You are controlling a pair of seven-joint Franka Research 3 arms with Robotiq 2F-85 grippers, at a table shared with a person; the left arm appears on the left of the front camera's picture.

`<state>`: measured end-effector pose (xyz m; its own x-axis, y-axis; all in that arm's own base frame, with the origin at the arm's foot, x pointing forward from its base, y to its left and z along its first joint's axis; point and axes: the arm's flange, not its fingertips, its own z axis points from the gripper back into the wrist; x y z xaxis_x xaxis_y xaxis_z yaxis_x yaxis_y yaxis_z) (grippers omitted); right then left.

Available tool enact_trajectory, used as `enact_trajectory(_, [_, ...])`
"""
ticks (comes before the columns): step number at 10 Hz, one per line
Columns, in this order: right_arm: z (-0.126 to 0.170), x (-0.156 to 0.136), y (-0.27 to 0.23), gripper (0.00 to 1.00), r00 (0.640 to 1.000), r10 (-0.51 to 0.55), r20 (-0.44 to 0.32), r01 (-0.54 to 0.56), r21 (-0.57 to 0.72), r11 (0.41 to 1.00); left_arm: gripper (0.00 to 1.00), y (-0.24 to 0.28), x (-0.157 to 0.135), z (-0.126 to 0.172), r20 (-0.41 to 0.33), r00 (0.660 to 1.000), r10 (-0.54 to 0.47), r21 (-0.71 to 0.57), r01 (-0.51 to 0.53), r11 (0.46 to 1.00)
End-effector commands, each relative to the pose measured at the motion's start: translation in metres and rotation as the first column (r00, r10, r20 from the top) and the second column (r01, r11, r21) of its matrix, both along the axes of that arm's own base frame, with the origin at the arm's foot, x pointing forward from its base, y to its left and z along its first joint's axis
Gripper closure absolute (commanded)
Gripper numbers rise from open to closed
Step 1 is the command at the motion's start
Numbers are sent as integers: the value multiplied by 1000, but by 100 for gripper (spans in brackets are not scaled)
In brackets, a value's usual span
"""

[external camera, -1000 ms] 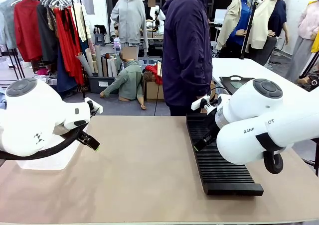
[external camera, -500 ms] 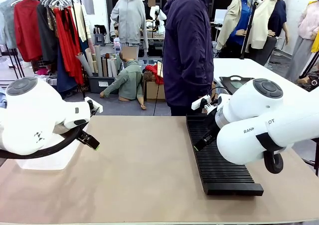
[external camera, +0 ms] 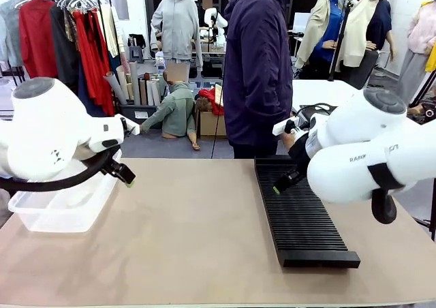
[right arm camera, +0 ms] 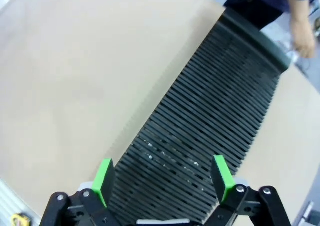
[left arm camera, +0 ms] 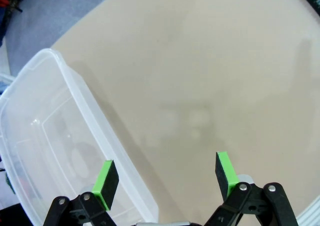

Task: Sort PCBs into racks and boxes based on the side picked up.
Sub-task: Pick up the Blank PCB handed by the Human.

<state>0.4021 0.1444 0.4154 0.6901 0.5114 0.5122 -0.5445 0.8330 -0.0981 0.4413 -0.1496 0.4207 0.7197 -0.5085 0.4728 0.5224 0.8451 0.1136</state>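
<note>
The PCBs are out of view. The long black slotted rack point(external camera: 300, 219) lies on the right half of the table, running from the far edge toward me. In the right wrist view the rack point(right arm camera: 210, 121) stretches away below my right gripper point(right arm camera: 163, 181), which is open and holds nothing. From the front, my right gripper point(external camera: 277, 189) hangs over the rack's far left edge. The clear plastic box point(external camera: 61, 209) stands at the table's left side. My left gripper point(external camera: 128, 182) hovers just right of the box point(left arm camera: 50, 146); it point(left arm camera: 165, 178) is open and empty, one pad above the box's rim.
A person in a dark jacket point(external camera: 255, 69) stands at the far edge, behind the rack's far end. One of their hands point(right arm camera: 302, 36) is past that end. The bare tan tabletop point(external camera: 197, 233) spreads between box and rack.
Both arms have lifted and swung: the left arm rose, uncovering more of the clear box, and the right arm moved up and to the right. Both grippers stay open.
</note>
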Motion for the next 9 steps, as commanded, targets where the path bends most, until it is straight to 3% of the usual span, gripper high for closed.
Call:
enact_trajectory(1, [36, 14, -11, 0, 996, 34, -82, -27, 84, 996, 0, 3, 19, 20, -43, 998, -35, -62, 32, 998])
enact_trajectory(5, [80, 14, -24, 0, 971, -67, -231, 105, 157, 982, 0, 13, 30, 54, -165, 986, 34, -81, -47, 996])
enact_trajectory(7, [89, 8, -40, 0, 956, -67, -286, 129, 201, 971, 0, 28, 29, 67, -230, 973, 20, -171, -61, 983])
enact_trajectory(9, [93, 3, -73, 0, 922, 93, -377, 60, 374, 925, 0, 60, 27, 78, -320, 946, -55, -367, -70, 928])
